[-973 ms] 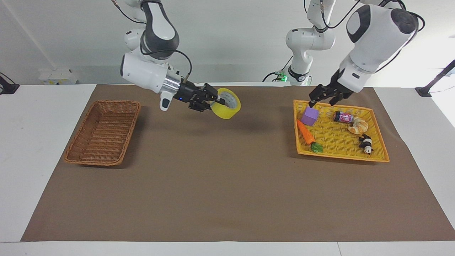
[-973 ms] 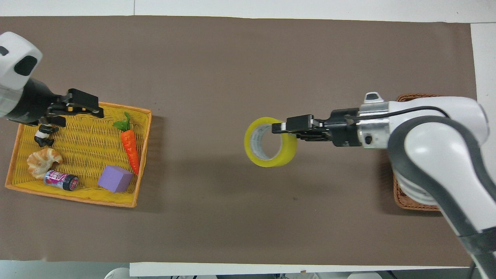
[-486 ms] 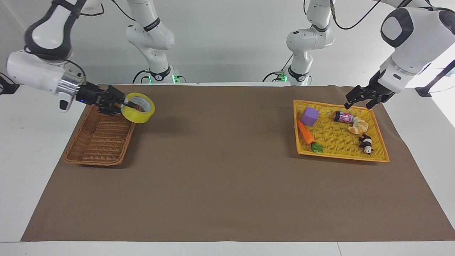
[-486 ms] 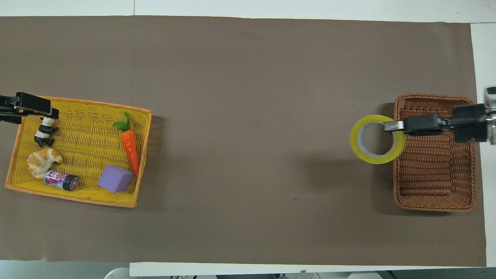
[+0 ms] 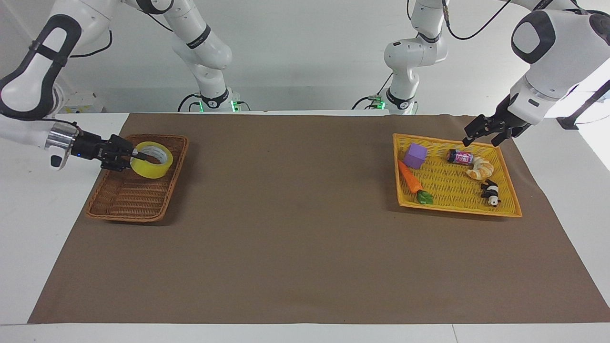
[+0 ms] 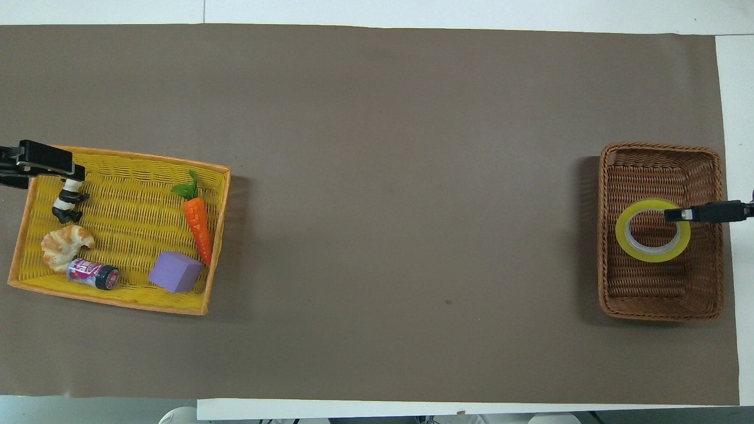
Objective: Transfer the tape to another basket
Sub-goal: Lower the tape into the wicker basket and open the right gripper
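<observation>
Tape (image 5: 151, 166) is held over the basket (image 5: 125, 209), pinched at its rim by the right gripper (image 5: 138, 155). Transfer judged nearly done; only release is left. Left gripper (image 5: 482, 135) is spread, waiting above the tray (image 5: 455, 208) edge.

The basket (image 5: 136, 183) sits at the right arm's end of the table (image 5: 295, 228), with the tape (image 5: 151, 159) over its inside, pinched by the right claw (image 5: 131, 157). The tray (image 5: 455, 200) lies at the left arm's end, well apart. In it lie a carrot (image 5: 410, 177), cube (image 5: 415, 155), can (image 5: 459, 156), croissant (image 5: 480, 168) and panda (image 5: 491, 191); the left claw (image 5: 481, 133) hangs over its corner farthest from the robots.
</observation>
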`<action>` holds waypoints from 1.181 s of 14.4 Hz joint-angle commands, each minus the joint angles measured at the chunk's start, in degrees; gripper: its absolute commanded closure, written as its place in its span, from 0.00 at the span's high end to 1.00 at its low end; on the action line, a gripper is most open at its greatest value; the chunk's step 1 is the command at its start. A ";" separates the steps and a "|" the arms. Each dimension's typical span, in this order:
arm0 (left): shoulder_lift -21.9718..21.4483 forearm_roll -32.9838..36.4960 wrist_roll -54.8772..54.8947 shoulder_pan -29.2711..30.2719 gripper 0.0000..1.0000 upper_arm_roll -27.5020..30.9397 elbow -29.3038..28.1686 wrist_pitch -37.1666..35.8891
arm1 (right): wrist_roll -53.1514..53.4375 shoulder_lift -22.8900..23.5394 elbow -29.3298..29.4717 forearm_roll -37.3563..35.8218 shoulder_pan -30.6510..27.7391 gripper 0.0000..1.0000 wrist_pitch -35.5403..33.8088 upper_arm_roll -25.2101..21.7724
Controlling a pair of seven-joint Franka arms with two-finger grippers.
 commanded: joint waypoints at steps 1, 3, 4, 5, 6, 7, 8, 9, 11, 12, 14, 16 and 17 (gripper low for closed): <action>-0.54 1.09 0.60 0.85 1.00 -0.56 -0.37 -0.61 | -1.58 0.67 1.56 -2.07 -2.13 0.00 -1.63 1.01; -0.54 1.09 0.60 0.85 1.00 -0.56 -0.37 -0.53 | -4.83 2.08 1.56 -2.59 -2.83 0.00 -1.63 1.01; -0.63 1.70 0.60 0.15 1.00 -0.64 -0.45 -0.44 | -5.88 2.60 1.56 -3.47 -3.53 0.00 -1.37 1.01; -0.63 2.84 0.60 0.06 1.00 -0.64 -0.45 -0.53 | -6.59 3.13 1.56 -3.91 -3.54 0.00 -0.84 1.01; -0.63 3.72 0.60 -0.12 1.00 -0.73 -0.45 -0.61 | -7.64 3.31 1.21 -3.92 -3.63 0.00 -0.05 1.01; -0.63 4.08 0.60 -0.21 1.00 -0.82 -0.45 -0.79 | -8.00 3.40 1.12 -4.52 -3.63 0.01 0.48 1.01; -0.63 4.08 0.60 -0.21 1.00 -0.82 -0.54 -0.88 | -8.26 3.40 1.29 -5.57 -3.63 0.02 1.09 1.01; -0.63 4.26 0.60 -0.29 1.00 -0.82 -0.54 -0.97 | -8.27 3.40 1.21 -5.93 -3.63 0.05 1.27 1.01; -0.45 5.92 0.86 -0.12 1.00 -1.34 -0.28 -0.97 | -8.27 3.49 1.12 -6.29 -3.54 0.44 1.89 1.01; -0.19 6.88 0.86 -0.03 1.00 -1.87 0.07 -0.88 | -8.09 3.40 0.95 -6.20 -3.45 0.99 2.06 1.01; 0.51 7.68 0.86 0.76 1.00 -3.45 1.21 -1.66 | -8.18 3.40 1.21 -6.55 -3.36 1.00 3.38 1.01; 0.78 9.87 1.12 0.59 1.00 -3.54 1.57 -2.72 | -8.18 2.88 1.91 -7.60 -2.93 1.00 3.82 1.01; 1.13 10.23 1.13 0.24 1.00 -3.63 1.65 -2.90 | -8.18 2.00 2.26 -8.74 -2.66 1.00 4.61 1.27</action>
